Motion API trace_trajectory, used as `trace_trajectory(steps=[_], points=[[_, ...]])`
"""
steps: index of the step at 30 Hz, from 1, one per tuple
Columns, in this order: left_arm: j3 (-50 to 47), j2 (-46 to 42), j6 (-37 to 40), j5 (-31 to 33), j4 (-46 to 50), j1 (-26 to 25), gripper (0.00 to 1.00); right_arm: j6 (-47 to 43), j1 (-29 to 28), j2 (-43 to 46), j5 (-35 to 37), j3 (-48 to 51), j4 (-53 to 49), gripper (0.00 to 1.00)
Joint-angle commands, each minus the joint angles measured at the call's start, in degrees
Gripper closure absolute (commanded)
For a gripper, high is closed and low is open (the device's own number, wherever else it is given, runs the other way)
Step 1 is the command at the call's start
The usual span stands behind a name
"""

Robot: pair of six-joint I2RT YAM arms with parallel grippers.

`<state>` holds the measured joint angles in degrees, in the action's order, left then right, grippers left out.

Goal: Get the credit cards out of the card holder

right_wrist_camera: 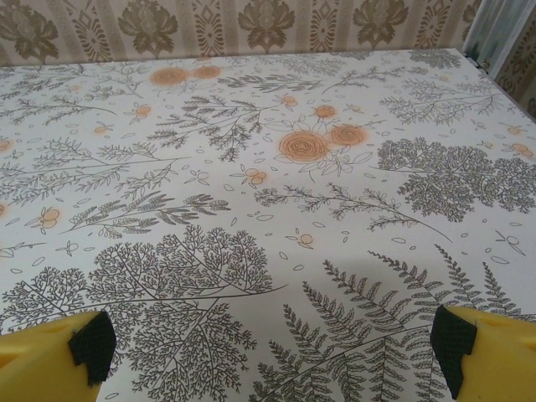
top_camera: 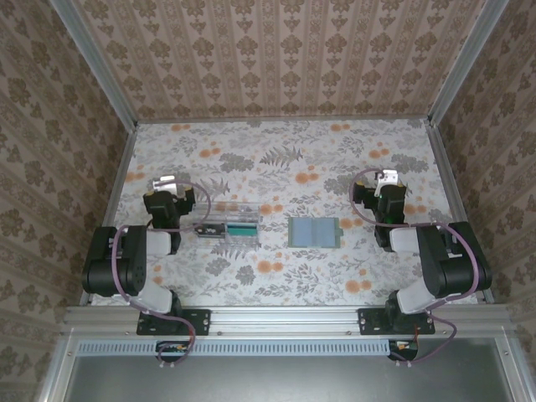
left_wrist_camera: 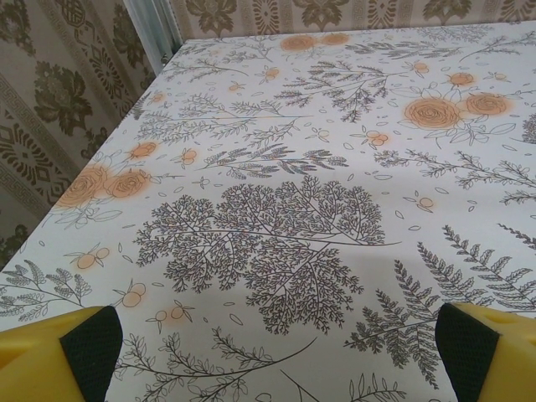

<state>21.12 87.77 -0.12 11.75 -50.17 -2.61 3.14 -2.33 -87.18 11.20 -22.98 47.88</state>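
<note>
The card holder [top_camera: 314, 232] is seen lying opened flat on the table [top_camera: 276, 159], grey-blue inside up. It is placed to the left of the right gripper [top_camera: 387, 178] and nearer the arm bases, apart from it. From the left gripper [top_camera: 165, 181] it is found well to the right, beyond a clear tray [top_camera: 228, 228]. The credit cards cannot be made out in the slots from above. A teal-green rectangle [top_camera: 243, 228] is seen in the tray, and whether it is a card cannot be told. Both grippers are spread wide with nothing between the fingers, and only patterned tabletop is seen ahead of each.

Trouble is most likely to come from the holder's lightness. If a card is pulled while the holder is not pinned, the whole holder may be dragged or lifted. A thin card may also slip from the pinch, or a panel may be folded shut by a careless approach.
</note>
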Motion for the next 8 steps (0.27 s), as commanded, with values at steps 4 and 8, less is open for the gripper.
trace_trajectory(steps=[4,8], points=[[1.0,0.3,1.2,0.7,-1.1,-0.6,0.0,-0.4,0.2,-0.4,-1.3,0.4,2.4,0.0],[0.9,0.3,1.3,0.7,-1.2,-0.6,0.0,-0.4,0.2,-0.4,-1.3,0.3,2.4,0.0]])
